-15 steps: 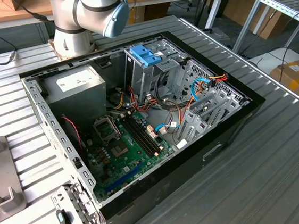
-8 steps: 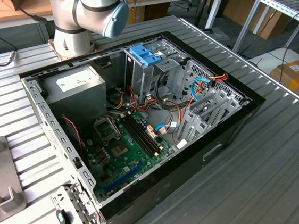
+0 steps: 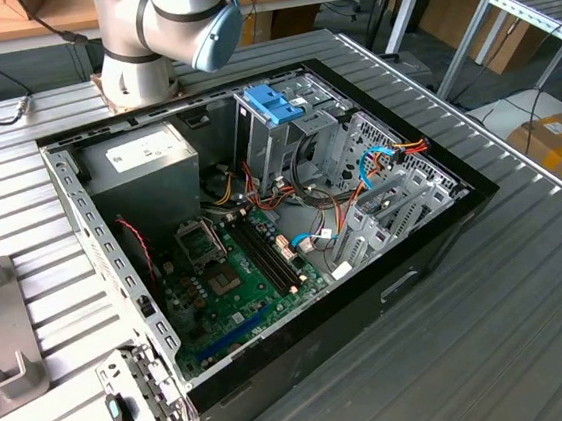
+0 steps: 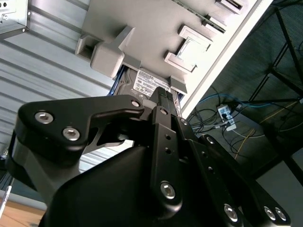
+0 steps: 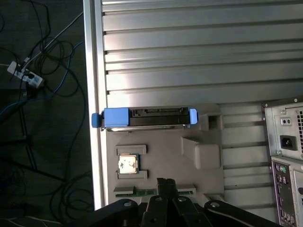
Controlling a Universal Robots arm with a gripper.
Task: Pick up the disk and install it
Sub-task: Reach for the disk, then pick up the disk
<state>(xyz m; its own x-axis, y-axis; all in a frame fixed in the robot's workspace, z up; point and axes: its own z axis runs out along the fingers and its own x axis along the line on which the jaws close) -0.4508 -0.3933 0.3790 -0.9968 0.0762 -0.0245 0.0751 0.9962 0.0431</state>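
The disk (image 5: 151, 117) stands on edge in a slot at the rim of a grey fixture plate (image 5: 165, 151), with bright blue rails at both ends. In the second wrist view its white label (image 4: 147, 82) peeks out from behind the plate's raised blocks. My gripper (image 5: 164, 182) hovers over the plate, close to the disk, its thin fingers together with nothing between them. In the second wrist view the black gripper (image 4: 163, 93) points toward the disk's label.
The open computer case (image 3: 81, 221) lies on the ribbed metal table, with a motherboard, cables and a tall drive cage topped by a blue bracket (image 3: 275, 101). Its rear panel (image 5: 284, 156) sits beside the fixture. A small chip (image 5: 128, 164) rests on the plate. The table edge and floor cables (image 5: 42, 94) are close by.
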